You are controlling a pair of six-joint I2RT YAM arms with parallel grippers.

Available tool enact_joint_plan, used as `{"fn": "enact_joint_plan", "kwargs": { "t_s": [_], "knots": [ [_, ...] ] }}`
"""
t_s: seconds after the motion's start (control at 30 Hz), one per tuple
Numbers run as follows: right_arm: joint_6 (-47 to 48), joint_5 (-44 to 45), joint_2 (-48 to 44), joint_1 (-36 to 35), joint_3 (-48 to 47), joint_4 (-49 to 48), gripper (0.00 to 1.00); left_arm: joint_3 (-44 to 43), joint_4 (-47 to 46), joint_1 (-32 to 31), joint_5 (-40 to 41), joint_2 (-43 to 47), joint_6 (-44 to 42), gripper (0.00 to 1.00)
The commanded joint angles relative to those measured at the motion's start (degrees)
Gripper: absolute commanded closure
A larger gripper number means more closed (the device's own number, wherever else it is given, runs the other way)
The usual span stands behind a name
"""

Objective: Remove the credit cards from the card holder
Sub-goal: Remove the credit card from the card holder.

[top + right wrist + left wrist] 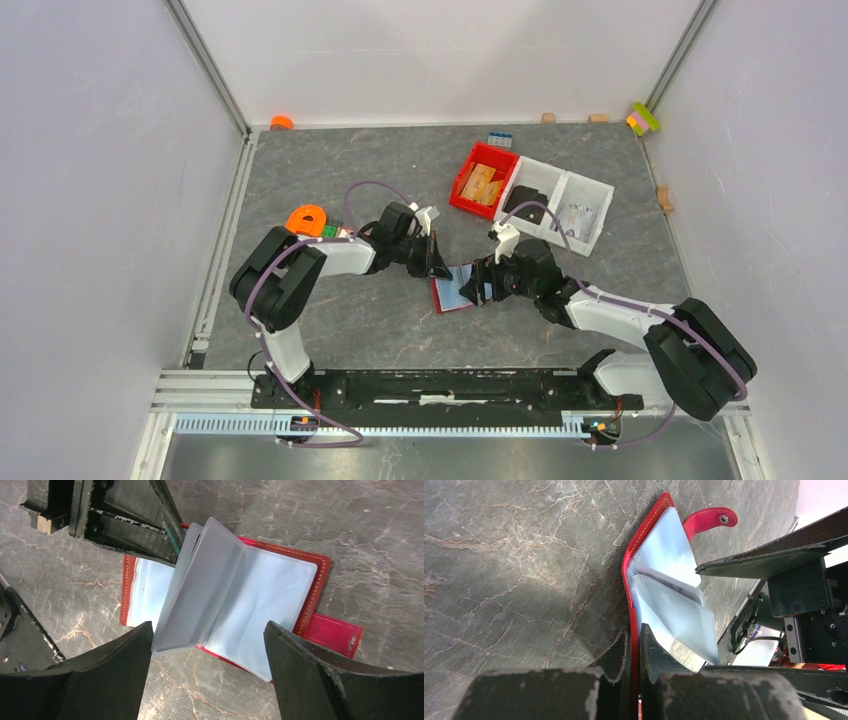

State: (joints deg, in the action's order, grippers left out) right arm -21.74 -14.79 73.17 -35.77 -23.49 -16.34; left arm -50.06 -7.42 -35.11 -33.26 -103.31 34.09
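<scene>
Red card holder [455, 292]: lay open on the table [380, 330] between my arms. Left gripper [634, 645] clamped shut on its cover edge, I judged to pin it. Right gripper [207, 630] hovered wide open, empty, over the clear sleeves [200, 580], ready to pull cards.

Lab: white walls [90, 150], alu rails [211, 70]
</scene>
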Motion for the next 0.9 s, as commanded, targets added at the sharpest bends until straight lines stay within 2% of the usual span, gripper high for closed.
{"fn": "enact_joint_plan", "kwargs": {
  "t_s": [0.0, 0.5, 0.77, 0.87],
  "knots": [
    [2.1, 5.5, -2.0, 0.0, -1.4, 1.2, 0.14, 0.4, -2.2, -0.3, -1.6, 1.9, 1.1, 0.97],
    [3.5, 5.7, 1.3, -1.1, -3.6, 3.1, 0.09, 0.4, -2.5, -0.2, -2.2, 1.8, 1.4, 0.97],
    [1.9, 1.8, -1.3, -1.4, -1.6, -0.3, 0.26, 0.4, -2.5, -0.3, -2.1, 1.7, 1.4, 0.97],
    [1.4, 1.2, -0.7, -1.4, -1.8, 0.0, 0.28, 0.3, -2.6, -0.3, -2.2, 1.5, 1.5, 0.97]
  ]
}}
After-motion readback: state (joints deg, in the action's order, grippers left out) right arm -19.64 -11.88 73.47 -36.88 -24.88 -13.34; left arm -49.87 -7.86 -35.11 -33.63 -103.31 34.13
